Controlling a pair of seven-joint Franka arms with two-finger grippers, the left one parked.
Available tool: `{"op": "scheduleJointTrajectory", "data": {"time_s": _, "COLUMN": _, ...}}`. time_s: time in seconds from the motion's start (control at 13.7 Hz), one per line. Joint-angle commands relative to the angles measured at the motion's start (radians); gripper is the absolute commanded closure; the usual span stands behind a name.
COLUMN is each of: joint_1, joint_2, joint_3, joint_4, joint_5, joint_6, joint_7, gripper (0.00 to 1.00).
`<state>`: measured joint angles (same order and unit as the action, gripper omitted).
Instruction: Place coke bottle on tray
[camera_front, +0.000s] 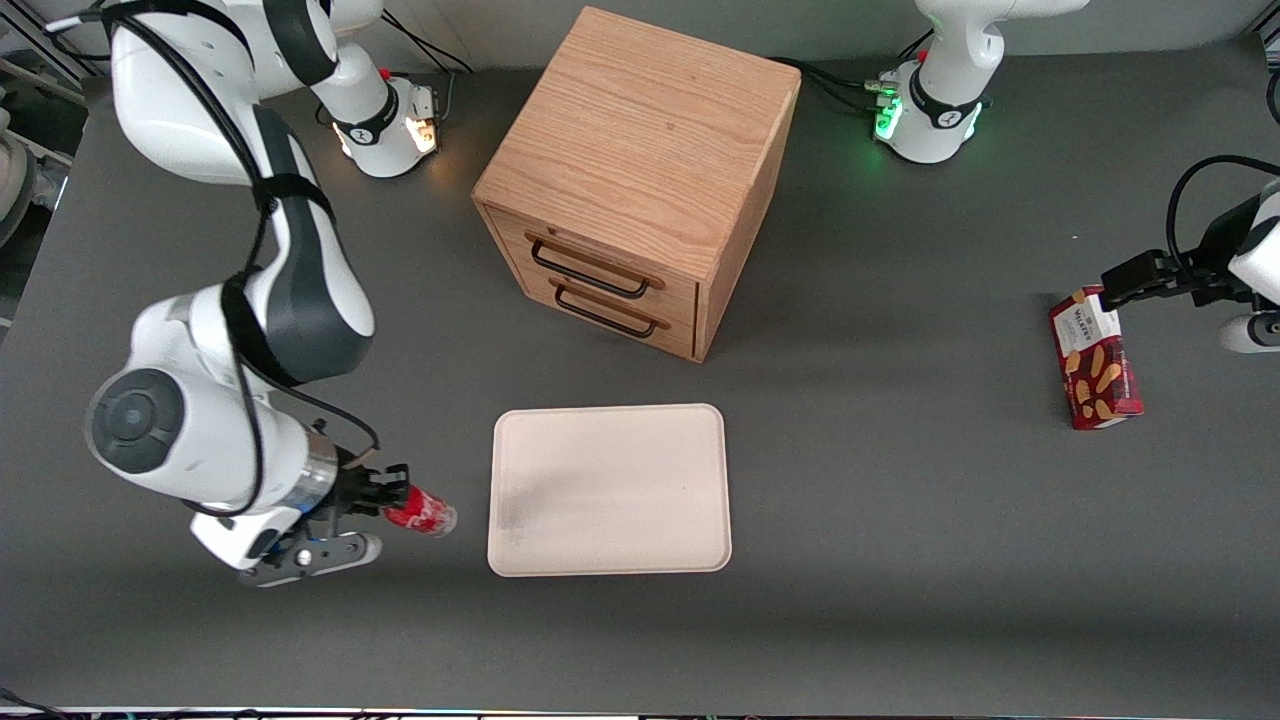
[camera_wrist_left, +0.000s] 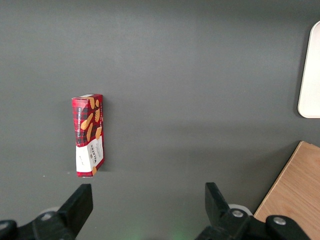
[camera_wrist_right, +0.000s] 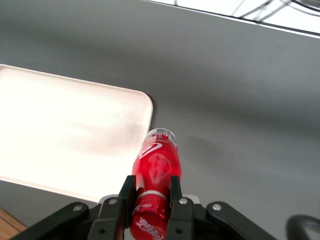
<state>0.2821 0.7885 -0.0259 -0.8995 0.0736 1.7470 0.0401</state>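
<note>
My right gripper (camera_front: 385, 495) is shut on the cap end of the coke bottle (camera_front: 422, 512), a small red bottle with white lettering and a clear base. It holds the bottle nearly upright, its base pointing down, above the table beside the tray on the working arm's side. In the right wrist view the fingers (camera_wrist_right: 127, 192) clamp the bottle's (camera_wrist_right: 158, 165) neck, and the base hangs just off the tray's (camera_wrist_right: 60, 130) rounded corner. The cream-white tray (camera_front: 609, 488) lies flat in front of the drawer cabinet, nearer the front camera, with nothing on it.
A wooden drawer cabinet (camera_front: 640, 170) with two black handles stands farther from the front camera than the tray. A red biscuit box (camera_front: 1096, 357) lies toward the parked arm's end of the table; it also shows in the left wrist view (camera_wrist_left: 89, 135).
</note>
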Motion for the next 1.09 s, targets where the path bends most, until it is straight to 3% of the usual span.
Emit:
{"op": "scheduleJointTrajectory", "data": {"time_s": 0.0, "joint_1": 0.014, "joint_2": 0.066, "joint_3": 0.023, "joint_4": 0.060, "joint_5": 0.012, "joint_6": 0.046, "joint_7": 0.010, "gripper": 1.00}}
{"op": "scheduleJointTrajectory", "data": {"time_s": 0.73, "joint_1": 0.062, "joint_2": 0.172, "joint_3": 0.023, "joint_4": 0.047, "joint_5": -0.011, "joint_6": 0.177, "joint_7": 0.093, "gripper": 1.00}}
{"op": "scheduleJointTrajectory", "data": {"time_s": 0.8, "joint_1": 0.062, "joint_2": 0.172, "joint_3": 0.023, "joint_4": 0.044, "joint_5": -0.011, "joint_6": 0.177, "joint_7": 0.096, "gripper": 0.77}}
{"op": "scheduleJointTrajectory", "data": {"time_s": 0.88, "joint_1": 0.063, "joint_2": 0.172, "joint_3": 0.023, "joint_4": 0.025, "joint_5": -0.011, "joint_6": 0.192, "joint_7": 0.115, "gripper": 0.01}}
{"op": "scheduleJointTrajectory", "data": {"time_s": 1.02, "joint_1": 0.063, "joint_2": 0.167, "joint_3": 0.023, "joint_4": -0.007, "joint_5": -0.011, "joint_6": 0.258, "joint_7": 0.121, "gripper": 0.00}}
